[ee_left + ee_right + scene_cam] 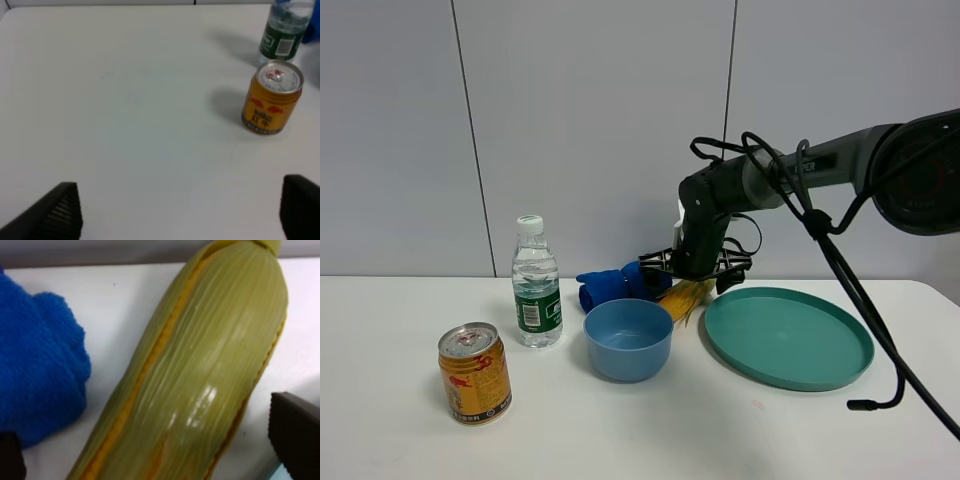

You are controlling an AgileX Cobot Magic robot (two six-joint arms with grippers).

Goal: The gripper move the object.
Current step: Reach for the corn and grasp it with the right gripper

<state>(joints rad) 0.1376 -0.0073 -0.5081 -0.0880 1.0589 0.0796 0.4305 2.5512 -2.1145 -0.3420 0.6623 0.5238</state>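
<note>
The right gripper (696,268), wide open and empty, straddles the corn (200,365) lying between the blue cloth (610,285) and the green plate (790,335). It should close squarely across the corn's middle, clear of the cloth.

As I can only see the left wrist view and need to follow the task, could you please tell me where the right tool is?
Observer: The right tool is down over the corn, which lies behind the bowl.
Operator: Thank you. Has it closed on the corn?
Observer: No. In the right wrist view its fingers stand apart either side of the corn, with bare table showing between.
Operator: Is anything crowding the corn?
Observer: A blue cloth lies close on one side, though I cannot tell if they touch. The plate is on the other side.
</note>
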